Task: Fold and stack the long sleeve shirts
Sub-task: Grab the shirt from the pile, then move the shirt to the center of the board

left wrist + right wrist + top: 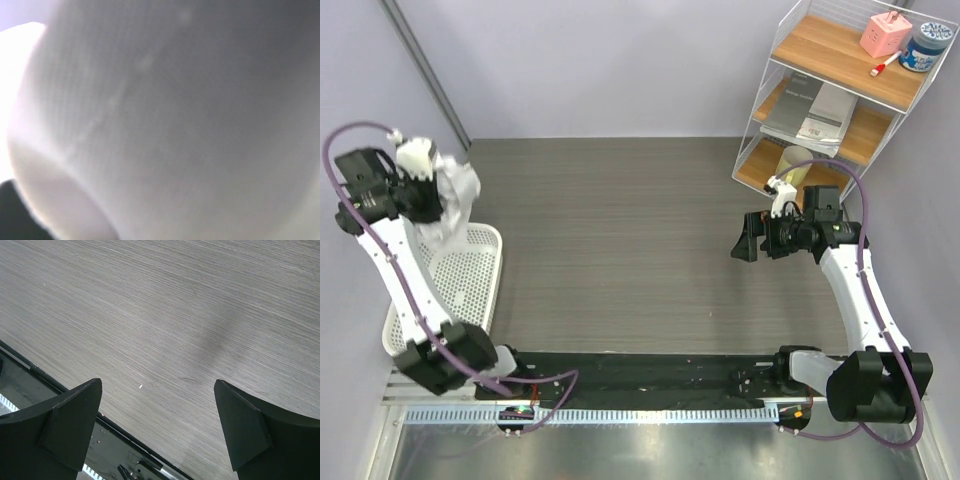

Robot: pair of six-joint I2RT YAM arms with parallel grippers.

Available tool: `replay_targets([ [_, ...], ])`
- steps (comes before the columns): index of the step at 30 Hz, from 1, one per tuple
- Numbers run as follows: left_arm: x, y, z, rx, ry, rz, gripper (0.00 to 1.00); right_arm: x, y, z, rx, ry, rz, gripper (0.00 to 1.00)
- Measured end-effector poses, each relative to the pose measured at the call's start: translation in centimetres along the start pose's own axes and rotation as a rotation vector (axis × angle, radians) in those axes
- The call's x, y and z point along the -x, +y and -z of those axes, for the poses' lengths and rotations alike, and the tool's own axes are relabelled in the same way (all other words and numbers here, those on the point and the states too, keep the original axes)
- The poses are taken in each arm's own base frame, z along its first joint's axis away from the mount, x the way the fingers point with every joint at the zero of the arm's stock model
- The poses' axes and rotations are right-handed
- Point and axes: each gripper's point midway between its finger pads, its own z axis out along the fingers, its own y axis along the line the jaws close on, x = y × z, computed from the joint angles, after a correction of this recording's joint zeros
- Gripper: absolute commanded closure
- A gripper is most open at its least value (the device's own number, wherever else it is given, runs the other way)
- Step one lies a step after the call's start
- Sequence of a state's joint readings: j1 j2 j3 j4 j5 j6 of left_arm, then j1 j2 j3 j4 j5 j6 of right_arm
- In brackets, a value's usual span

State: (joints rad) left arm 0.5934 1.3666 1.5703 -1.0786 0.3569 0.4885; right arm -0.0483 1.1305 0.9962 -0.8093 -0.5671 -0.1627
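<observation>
A white long sleeve shirt hangs bunched from my left gripper, high at the far left above the white perforated basket. Its lower end reaches into the basket. The left wrist view is filled by blurred white cloth, which hides the fingers. My right gripper is open and empty, held above the bare wood table at the right. In the right wrist view it shows two spread black fingers over the table top.
A wire shelf stands at the back right, close behind the right arm, with grey-white booklets, a pink box, a blue tub and a pale cup. A black rail runs along the near edge.
</observation>
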Motion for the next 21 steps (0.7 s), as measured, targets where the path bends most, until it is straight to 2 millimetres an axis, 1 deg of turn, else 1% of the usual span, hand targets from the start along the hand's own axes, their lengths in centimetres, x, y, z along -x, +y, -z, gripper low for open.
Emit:
replay_targets([
  [1,1.9,-0.9,1.1,-0.005,-0.057,-0.036,1.0,0.0,0.0,0.0,0.003,0.0,0.0,0.0],
  [2,5.2,-2.6,3.6,-0.007,-0.149,-0.088,1.0,0.1,0.0,-0.1,0.006,0.001,-0.002,0.0],
  [3,8.3,-4.8,6.2,-0.027,-0.25,-0.14,1.0,0.2,0.1,-0.1,0.007,0.0,-0.001,0.0],
  [4,11.3,-8.3,8.8,-0.088,-0.358,-0.209,1.0,0.3,0.1,0.0,0.009,-0.001,0.0,0.0],
  [5,13.4,-12.0,11.2,-0.177,-0.448,-0.257,1.0,0.4,0.1,0.0,0.011,-0.003,0.001,0.0],
  [6,14.5,-15.0,13.0,-0.266,-0.508,-0.29,1.0,0.5,0.2,0.0,0.012,-0.006,0.002,0.0],
  [7,15.2,-17.9,14.6,-0.359,-0.545,-0.31,1.0,0.6,0.2,0.1,0.012,-0.007,0.002,0.0],
  [8,15.3,-20.0,15.9,-0.433,-0.564,-0.316,0.92,0.7,0.2,0.1,0.012,-0.009,0.002,0.0],
  [9,15.5,-21.7,17.1,-0.493,-0.583,-0.321,0.76,0.7,0.2,0.2,0.011,-0.01,0.001,0.0],
  [10,15.5,-23.2,17.8,-0.554,-0.589,-0.327,0.5,0.8,0.1,0.2,0.01,-0.012,0.0,0.0],
  [11,15.2,-24.5,17.9,-0.611,-0.58,-0.33,0.05,0.8,0.1,0.3,0.008,-0.012,-0.003,0.0],
  [12,14.4,-25.8,17.5,-0.672,-0.555,-0.332,0.0,0.8,0.0,0.3,0.006,-0.012,-0.005,0.0],
  [13,13.3,-26.7,16.7,-0.72,-0.506,-0.328,0.0,0.8,-0.1,0.4,0.004,-0.011,-0.009,0.0],
  [14,11.8,-27.5,15.3,-0.761,-0.433,-0.312,0.0,0.8,-0.1,0.5,0.002,-0.011,-0.013,0.0],
  [16,8.0,-28.3,11.6,-0.797,-0.278,-0.291,0.0,1.0,-0.1,0.8,-0.002,-0.013,-0.014,0.0],
  [17,5.8,-28.3,9.1,-0.795,-0.185,-0.277,0.0,1.2,-0.1,1.0,-0.003,-0.016,-0.011,0.0],
  [18,3.8,-28.2,7.1,-0.788,-0.108,-0.264,0.0,1.3,-0.1,1.1,-0.003,-0.019,-0.005,0.0],
  [19,1.5,-27.9,5.1,-0.775,-0.03,-0.253,0.0,1.4,-0.1,1.1,-0.003,-0.021,-0.001,0.0],
  [20,-1.2,-27.2,3.2,-0.752,0.064,-0.231,0.0,1.5,0.0,1.2,-0.001,-0.021,0.004,0.0],
  [21,-2.8,-26.7,2.2,-0.738,0.116,-0.222,0.0,1.6,0.0,1.2,0.004,-0.018,0.007,0.0],
])
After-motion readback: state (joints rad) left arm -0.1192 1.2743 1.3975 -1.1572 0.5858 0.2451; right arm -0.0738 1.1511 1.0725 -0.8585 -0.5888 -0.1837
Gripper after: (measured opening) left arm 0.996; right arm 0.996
